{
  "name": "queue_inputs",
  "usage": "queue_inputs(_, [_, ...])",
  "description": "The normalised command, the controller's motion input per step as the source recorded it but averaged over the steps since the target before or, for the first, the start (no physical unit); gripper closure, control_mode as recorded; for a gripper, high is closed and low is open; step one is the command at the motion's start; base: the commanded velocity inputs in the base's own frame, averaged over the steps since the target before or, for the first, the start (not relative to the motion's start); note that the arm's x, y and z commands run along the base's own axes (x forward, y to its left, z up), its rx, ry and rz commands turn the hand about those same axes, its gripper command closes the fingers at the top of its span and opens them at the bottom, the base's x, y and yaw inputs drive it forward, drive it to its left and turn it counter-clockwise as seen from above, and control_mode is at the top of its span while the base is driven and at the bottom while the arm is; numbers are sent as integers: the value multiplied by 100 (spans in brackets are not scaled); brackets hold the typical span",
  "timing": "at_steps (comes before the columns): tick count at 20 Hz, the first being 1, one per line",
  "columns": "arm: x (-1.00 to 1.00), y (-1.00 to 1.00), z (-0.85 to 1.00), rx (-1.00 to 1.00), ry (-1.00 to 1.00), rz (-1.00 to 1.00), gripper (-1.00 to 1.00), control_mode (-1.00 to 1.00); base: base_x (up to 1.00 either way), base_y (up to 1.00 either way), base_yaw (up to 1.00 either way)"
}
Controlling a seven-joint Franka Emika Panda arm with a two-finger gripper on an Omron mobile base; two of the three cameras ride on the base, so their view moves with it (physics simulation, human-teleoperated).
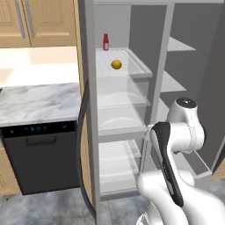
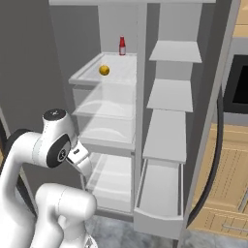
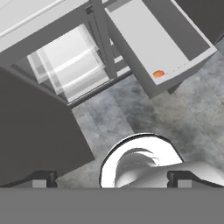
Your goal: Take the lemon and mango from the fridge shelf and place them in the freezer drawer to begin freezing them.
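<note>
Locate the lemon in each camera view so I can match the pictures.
Left base view: the lemon sits on the ribbed fridge shelf, upper centre, right of and nearer than the red bottle.
Right base view: the lemon is upper left of centre on the same shelf, left of and nearer than the bottle.
Hand view: no lemon here; the mango lies in the freezer drawer.
Shared landmark: the red bottle, in both base views.

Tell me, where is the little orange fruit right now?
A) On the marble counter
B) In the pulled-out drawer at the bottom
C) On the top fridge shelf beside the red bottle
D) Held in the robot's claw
B: in the hand view the mango lies in a corner of the pulled-out freezer drawer, while the lemon sits on the fridge shelf.
</note>
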Motion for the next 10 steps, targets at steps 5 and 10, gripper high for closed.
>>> queue_inputs(5, [0,0,0,0,0,0,-100,100,38,4,5])
queue_inputs(10, [0,0,0,0,0,0,-100,100,35,8,5])
